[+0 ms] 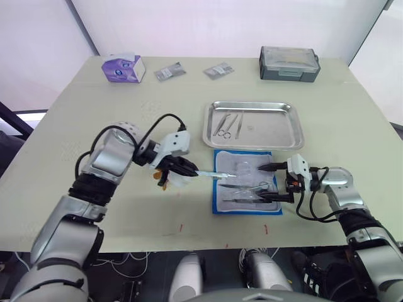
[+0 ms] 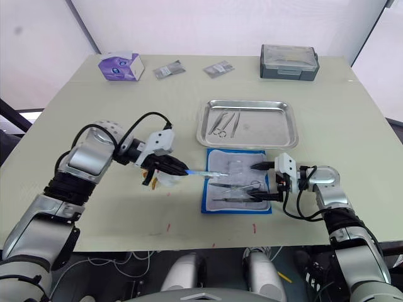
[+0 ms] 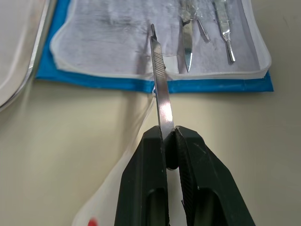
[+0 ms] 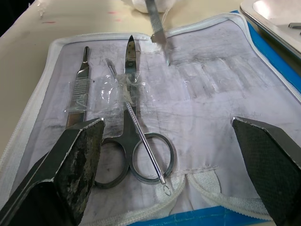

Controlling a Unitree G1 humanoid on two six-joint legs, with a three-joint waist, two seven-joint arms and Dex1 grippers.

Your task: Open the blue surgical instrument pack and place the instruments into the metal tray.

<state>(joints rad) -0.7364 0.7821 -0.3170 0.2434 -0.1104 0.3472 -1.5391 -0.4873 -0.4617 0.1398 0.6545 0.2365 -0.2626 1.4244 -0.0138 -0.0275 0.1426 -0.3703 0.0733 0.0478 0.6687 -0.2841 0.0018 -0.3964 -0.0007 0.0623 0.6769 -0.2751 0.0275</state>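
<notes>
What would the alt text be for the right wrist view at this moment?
The right gripper hangs open over the opened blue surgical instrument pack, where ring-handled scissors, a thin probe and a flat-handled tool lie on the white lining. A slim metal instrument juts in at the pack's far edge, beside a corner of the metal tray.

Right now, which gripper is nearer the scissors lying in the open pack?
Right. The right gripper, open, straddles the scissors; the left gripper sits off the pack's left edge, holding a flat instrument.
</notes>
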